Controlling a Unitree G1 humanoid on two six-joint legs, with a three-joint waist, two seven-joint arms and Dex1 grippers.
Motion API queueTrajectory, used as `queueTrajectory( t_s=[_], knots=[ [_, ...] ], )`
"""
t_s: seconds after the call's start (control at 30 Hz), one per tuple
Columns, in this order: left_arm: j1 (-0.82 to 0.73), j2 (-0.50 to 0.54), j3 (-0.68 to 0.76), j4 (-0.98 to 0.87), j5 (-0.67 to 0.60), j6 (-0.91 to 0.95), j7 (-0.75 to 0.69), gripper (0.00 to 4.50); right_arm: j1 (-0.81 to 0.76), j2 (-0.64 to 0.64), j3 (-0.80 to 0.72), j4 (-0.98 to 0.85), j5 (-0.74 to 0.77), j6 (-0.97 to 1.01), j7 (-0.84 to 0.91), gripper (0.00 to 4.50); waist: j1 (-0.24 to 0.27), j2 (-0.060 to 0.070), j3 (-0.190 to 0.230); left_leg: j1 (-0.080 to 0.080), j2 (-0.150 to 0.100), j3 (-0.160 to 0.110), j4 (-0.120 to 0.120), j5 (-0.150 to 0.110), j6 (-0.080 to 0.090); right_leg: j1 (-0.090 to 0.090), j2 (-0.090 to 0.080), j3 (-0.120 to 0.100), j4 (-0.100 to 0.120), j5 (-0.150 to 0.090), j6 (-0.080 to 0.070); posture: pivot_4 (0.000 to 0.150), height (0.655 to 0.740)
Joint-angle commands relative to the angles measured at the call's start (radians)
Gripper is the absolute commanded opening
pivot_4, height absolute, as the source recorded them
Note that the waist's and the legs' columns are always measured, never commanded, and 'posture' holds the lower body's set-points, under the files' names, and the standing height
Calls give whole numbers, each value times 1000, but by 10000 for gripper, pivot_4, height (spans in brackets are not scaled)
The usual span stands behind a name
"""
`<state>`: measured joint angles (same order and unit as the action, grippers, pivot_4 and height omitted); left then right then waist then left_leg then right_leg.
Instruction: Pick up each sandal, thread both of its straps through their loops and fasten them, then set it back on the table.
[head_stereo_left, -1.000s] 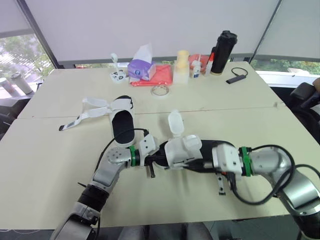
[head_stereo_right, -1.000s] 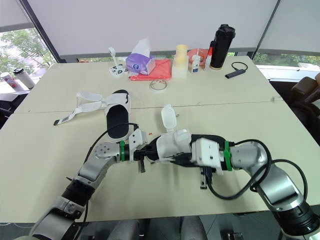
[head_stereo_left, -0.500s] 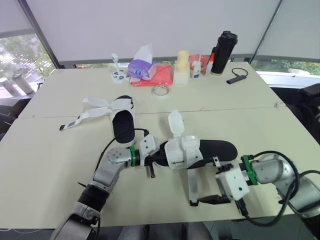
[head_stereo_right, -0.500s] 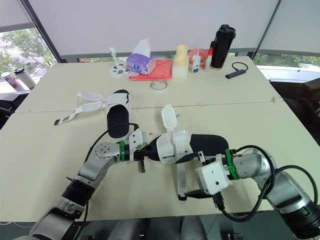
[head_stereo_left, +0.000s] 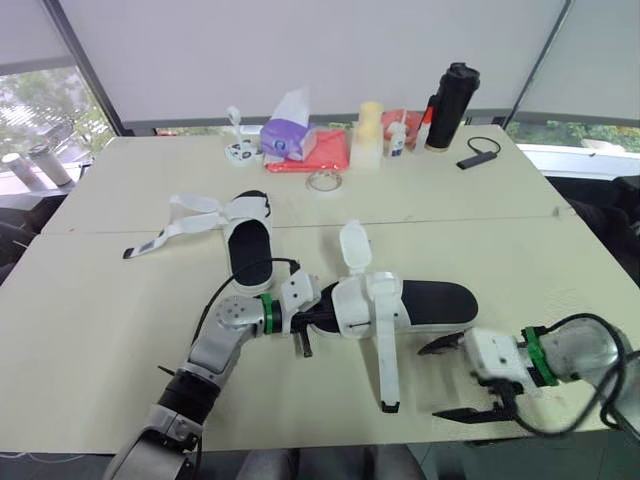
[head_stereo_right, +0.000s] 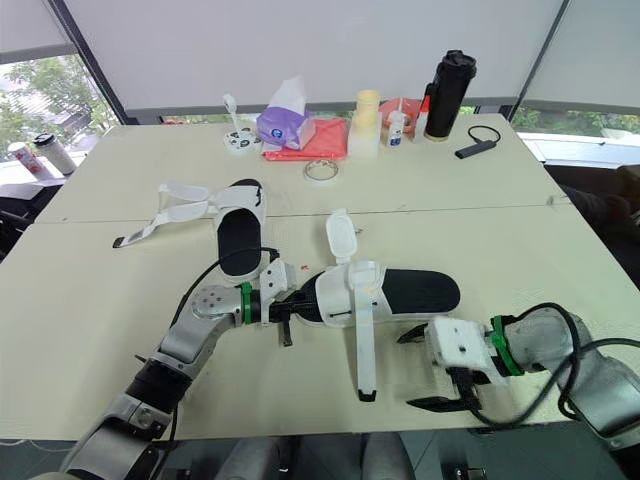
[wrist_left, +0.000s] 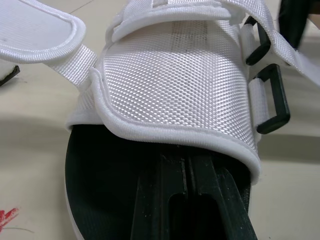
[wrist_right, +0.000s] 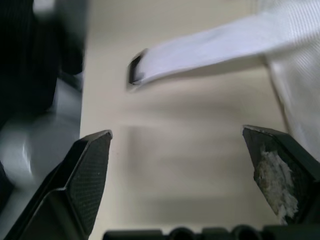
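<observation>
right gripper (head_stereo_left: 440, 381) has backed off the mid-table sandal (head_stereo_left: 425, 304), jaws apart; its loose strap (head_stereo_left: 386, 358) runs toward 6 o'clock, tip at that gripper's 9 o'clock. left gripper (head_stereo_left: 308, 322) is shut over the sandal's end.

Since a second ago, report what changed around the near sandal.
The right gripper let go of the long strap and drew back toward the near side, open. The strap lies loose on the table. The left gripper stays at the toe of the near sandal; the far sandal is unmoved.
</observation>
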<state>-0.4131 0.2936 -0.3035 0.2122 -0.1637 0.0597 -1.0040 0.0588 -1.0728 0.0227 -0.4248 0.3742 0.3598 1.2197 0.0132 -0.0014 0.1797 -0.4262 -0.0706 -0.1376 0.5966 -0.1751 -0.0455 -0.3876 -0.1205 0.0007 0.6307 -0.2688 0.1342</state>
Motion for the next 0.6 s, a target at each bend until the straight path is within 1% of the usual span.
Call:
queueTrajectory(
  t_s=[0.03, 0.1, 0.13, 0.2, 0.3, 0.37, 0.47, 0.6],
  knots=[
    [32, 9, -43, 15, 30, 27, -17, 0, -70, 19, -69, -50, 247, 321, -51, 44333, -1, 0, 0, 0, 0, 0, 0, 0, 0, 0, 0, 0, 0, 0, 0, 1500, 7400],
    [33, 10, -42, 15, 31, 28, -17, 0, -106, 25, -86, -51, 329, 439, -78, 44333, 0, 0, 0, 0, 0, 0, 0, 0, 0, 0, 0, 0, 0, 0, 0, 1500, 7400],
    [34, 11, -41, 13, 31, 29, -17, 0, -135, 26, -100, -41, 406, 548, -99, 44333, 1, 0, 0, 0, 0, 0, 0, 0, 0, 0, 0, 0, 0, 0, 0, 1500, 7400],
    [37, 13, -42, 8, 30, 32, -16, 0, -166, 32, -122, -34, 514, 695, -133, 44333, 1, 0, 0, -1, 0, 0, 0, 0, 0, 0, 0, 0, -1, 0, 0, 1500, 7400],
    [41, 16, -42, 2, 30, 35, -13, 0, -190, 78, -138, -30, 659, 875, -218, 44333, 2, -1, 0, -1, 0, 0, 0, 0, 0, 0, 0, 0, -1, 0, 0, 1500, 7400],
    [44, 18, -42, -2, 30, 36, -12, 0, -195, 106, -148, -38, 721, 942, -267, 44333, 2, -1, 0, -1, 0, 0, 0, 0, 0, 0, 0, 0, -1, 0, 0, 1500, 7400],
    [49, 21, -42, -8, 29, 39, -12, 0, -190, 143, -156, -49, 769, 992, -333, 44333, 1, 0, 0, -1, 0, 1, 0, 0, 0, -1, 0, 0, -1, 0, 0, 1500, 7400],
    [53, 21, -42, -13, 28, 41, -10, 0, -194, 219, -135, -10, 773, 1015, -432, 44333, 1, -1, 0, -1, 0, 1, 0, 0, 0, 0, 0, 0, -1, 0, 0, 1500, 7400]
  ],
)
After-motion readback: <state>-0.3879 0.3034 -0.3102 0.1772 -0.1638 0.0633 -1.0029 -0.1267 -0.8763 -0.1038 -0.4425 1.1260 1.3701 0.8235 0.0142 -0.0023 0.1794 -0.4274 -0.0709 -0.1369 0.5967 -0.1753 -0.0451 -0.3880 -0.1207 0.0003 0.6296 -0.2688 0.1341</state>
